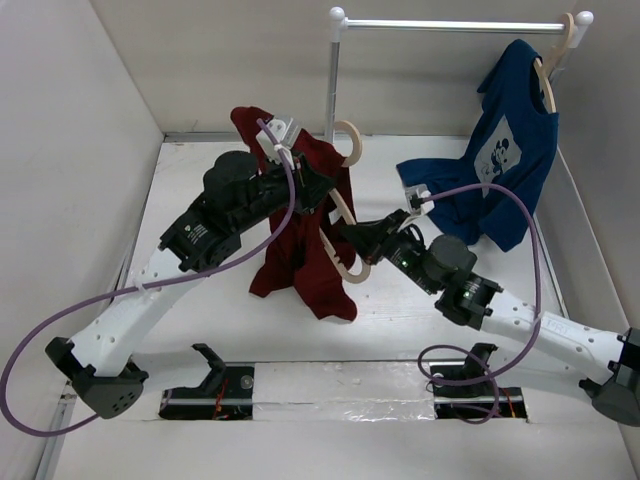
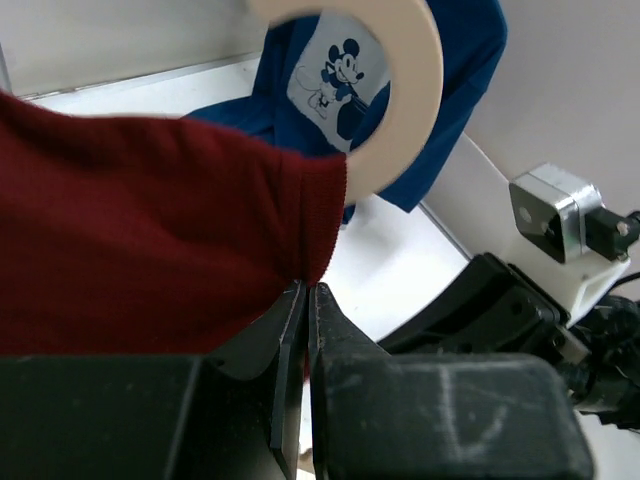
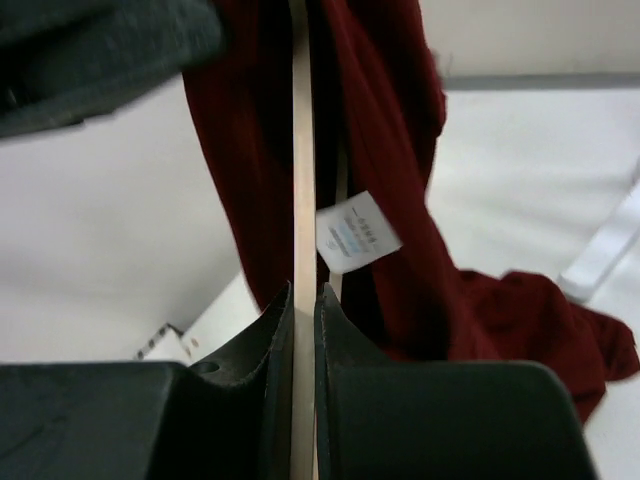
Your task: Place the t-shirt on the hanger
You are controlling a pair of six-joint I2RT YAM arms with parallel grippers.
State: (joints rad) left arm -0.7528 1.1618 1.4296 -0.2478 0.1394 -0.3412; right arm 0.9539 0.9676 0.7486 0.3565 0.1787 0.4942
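The top view shows two arms, two t-shirts, two wooden hangers and one metal rail (image 1: 450, 23) standing along the far edge of the table (image 1: 400, 325). The maroon t-shirt (image 1: 300, 262) hangs in the air over the middle of the table, bunched around the hanger (image 1: 349, 145), whose rounded hook sticks out above the cloth and whose one pale shoulder curves down its right side; the other shoulder is hidden in the folds. The left gripper (image 1: 322, 192) is buried against the cloth and the right gripper (image 1: 352, 236) meets the hanger's lower shoulder, but their fingers are hard to make out from here. Toward the far right corner the navy t-shirt (image 1: 510, 160) hangs from the second hanger (image 1: 556, 58) on the rail, its hem pooled on the table, with a white cartoon print and no readable words. In the left wrist view the left gripper (image 2: 307, 292) has its fingers pressed together on a corner of the t-shirt (image 2: 140, 230); the hanger (image 2: 412, 95) shows only as an arc of hook cut off at the top, and the navy t-shirt (image 2: 450, 60) behind it bears a cartoon mouse. In the right wrist view the right gripper (image 3: 304, 292) pinches the hanger (image 3: 303, 150) edge-on, a thin pale strip running up between the fingers, the t-shirt (image 3: 385, 140) draped on both sides; one white label (image 3: 356, 235) is sewn inside, its print too blurred to read.
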